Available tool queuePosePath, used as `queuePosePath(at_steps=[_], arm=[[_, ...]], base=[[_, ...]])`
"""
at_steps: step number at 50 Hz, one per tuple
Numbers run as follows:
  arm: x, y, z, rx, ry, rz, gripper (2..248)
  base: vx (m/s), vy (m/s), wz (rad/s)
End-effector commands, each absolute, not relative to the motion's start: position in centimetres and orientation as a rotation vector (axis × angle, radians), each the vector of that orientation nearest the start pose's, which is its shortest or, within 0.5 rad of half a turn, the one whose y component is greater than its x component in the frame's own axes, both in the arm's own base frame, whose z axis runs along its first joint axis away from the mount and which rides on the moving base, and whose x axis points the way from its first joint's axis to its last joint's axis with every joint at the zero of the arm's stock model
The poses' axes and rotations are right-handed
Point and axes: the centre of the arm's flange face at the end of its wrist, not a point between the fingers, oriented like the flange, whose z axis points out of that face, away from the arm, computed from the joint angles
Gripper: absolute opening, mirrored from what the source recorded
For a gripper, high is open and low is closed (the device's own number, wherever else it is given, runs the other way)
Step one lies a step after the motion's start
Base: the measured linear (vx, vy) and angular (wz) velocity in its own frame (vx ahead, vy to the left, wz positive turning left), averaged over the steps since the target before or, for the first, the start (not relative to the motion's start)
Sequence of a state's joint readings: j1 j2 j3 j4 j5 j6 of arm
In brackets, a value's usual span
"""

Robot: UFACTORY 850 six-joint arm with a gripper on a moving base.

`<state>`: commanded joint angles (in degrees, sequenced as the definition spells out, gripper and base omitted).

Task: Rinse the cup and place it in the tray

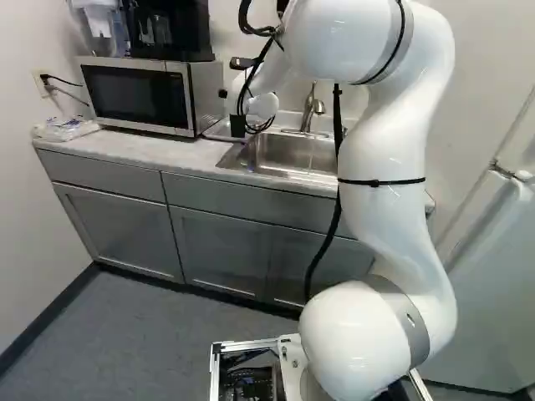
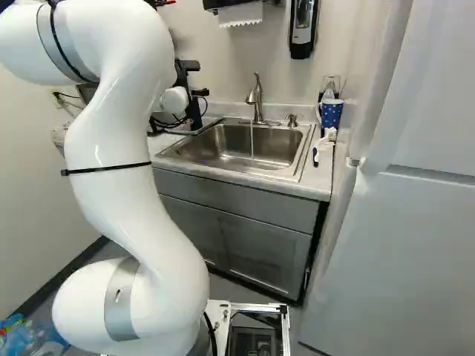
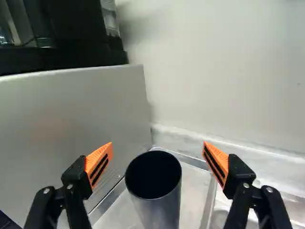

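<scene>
- Claw (image 2: pixel 194 111), one, with two fingers. In the wrist view the claw (image 3: pixel 157 145) stands wide open, with its orange pads (image 3: pixel 100 162) well apart and nothing gripped between them.
- Dark cup (image 3: pixel 162 205), one. It stands upright in the tray, its open mouth toward the wrist camera. It appears between the two fingers and touches neither.
- Metal tray (image 3: pixel 193 161), one, lying on the table (image 1: pixel 125 147) between the microwave and the sink, close beside the microwave.
- Microwave (image 1: pixel 138 96), one, on the left part of the table. One black appliance (image 1: pixel 171 29) rests on top, with one clear pitcher (image 1: pixel 100 23) to its left.
- Sink (image 2: pixel 241 152), one, set in the table to the right of the tray. One faucet (image 2: pixel 257 100) rises at its far side, and a thin stream falls from it into the basin.
- Blue cup (image 2: pixel 332 115) with white dots, one, at the far right of the table. One white-headed brush (image 2: pixel 324 141) lies nearer.
- Wall fixtures, two: one dispenser (image 2: pixel 302 28) at the right and one paper towel holder (image 2: pixel 223 4) above the sink.
</scene>
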<state>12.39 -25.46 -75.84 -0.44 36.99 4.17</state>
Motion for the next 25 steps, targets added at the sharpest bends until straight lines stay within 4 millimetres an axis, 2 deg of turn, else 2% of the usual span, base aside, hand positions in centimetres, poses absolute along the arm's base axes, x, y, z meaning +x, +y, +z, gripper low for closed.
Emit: queuePosePath(at_steps=[13,25], arm=[[66.5,14.5,56.8,-2.111,-0.161,-2.044,247],[66.4,13.0,56.9,-2.124,-0.138,-2.054,247]], base=[[0.000,0.000,0.000],[0.000,0.000,0.000]])
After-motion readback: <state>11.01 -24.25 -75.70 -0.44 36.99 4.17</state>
